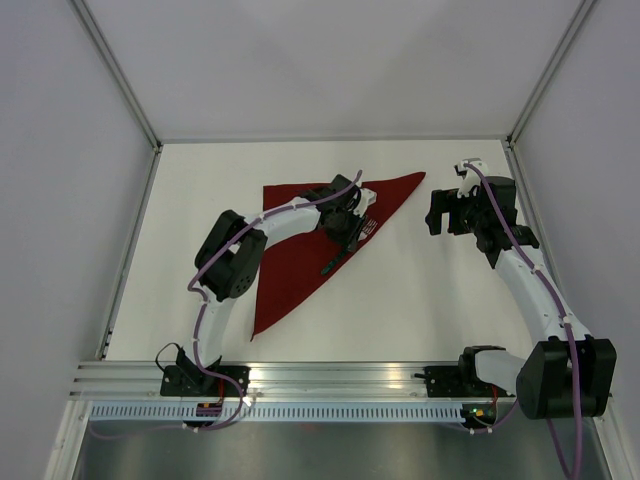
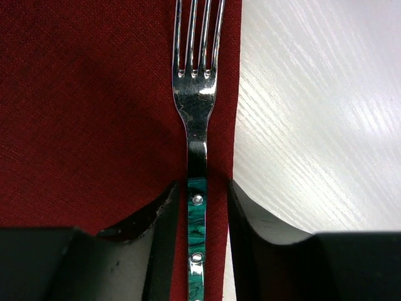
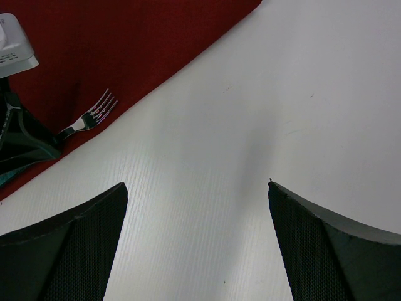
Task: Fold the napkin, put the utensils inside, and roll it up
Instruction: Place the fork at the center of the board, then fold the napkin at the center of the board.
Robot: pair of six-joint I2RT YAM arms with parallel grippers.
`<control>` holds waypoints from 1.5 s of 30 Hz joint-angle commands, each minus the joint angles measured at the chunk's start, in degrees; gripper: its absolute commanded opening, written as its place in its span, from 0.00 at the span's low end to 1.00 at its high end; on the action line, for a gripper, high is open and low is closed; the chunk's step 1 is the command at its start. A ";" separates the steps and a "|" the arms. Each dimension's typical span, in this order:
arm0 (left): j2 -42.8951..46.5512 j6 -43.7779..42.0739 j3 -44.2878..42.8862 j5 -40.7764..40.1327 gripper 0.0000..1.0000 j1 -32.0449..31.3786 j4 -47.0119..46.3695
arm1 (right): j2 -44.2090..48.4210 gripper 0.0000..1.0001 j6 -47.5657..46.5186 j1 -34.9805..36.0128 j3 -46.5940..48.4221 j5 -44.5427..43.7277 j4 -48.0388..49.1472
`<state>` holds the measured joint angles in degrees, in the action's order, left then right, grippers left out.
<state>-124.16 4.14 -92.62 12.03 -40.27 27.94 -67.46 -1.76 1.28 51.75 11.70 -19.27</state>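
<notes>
The maroon napkin (image 1: 296, 255) lies flat on the table, folded into a triangle. The fork (image 2: 195, 106) rests on the napkin (image 2: 88, 113) close to its right edge, with the silver tines pointing away from the wrist and the green-patterned dark handle running back between the fingers. My left gripper (image 2: 199, 188) is open, straddling the handle with red cloth showing on both sides of it. In the top view the left gripper (image 1: 352, 228) sits over the fork (image 1: 335, 260). My right gripper (image 3: 197, 188) is open over bare white table, right of the napkin (image 3: 125, 44) and the fork (image 3: 94, 114).
The white table (image 1: 420, 300) is enclosed by pale walls on three sides, with an aluminium rail (image 1: 330, 375) along the near edge where the arm bases are mounted. The right gripper (image 1: 440, 212) hovers just off the napkin's right tip.
</notes>
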 commanded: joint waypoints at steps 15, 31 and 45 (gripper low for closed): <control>25.61 5.87 2.17 -11.75 0.56 1.07 3.16 | 0.31 0.91 -1.93 5.82 2.13 4.92 -1.74; 70.98 18.18 6.32 -35.58 0.64 4.41 20.73 | -17.61 0.87 -13.70 61.55 5.29 -23.12 14.33; 75.90 20.12 8.24 -36.38 0.64 4.41 25.14 | -33.52 0.83 -19.16 80.54 8.28 -31.48 25.15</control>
<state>-49.04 22.22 -84.84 -23.81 -35.75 52.01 -99.59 -18.90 80.18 57.10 -15.66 1.37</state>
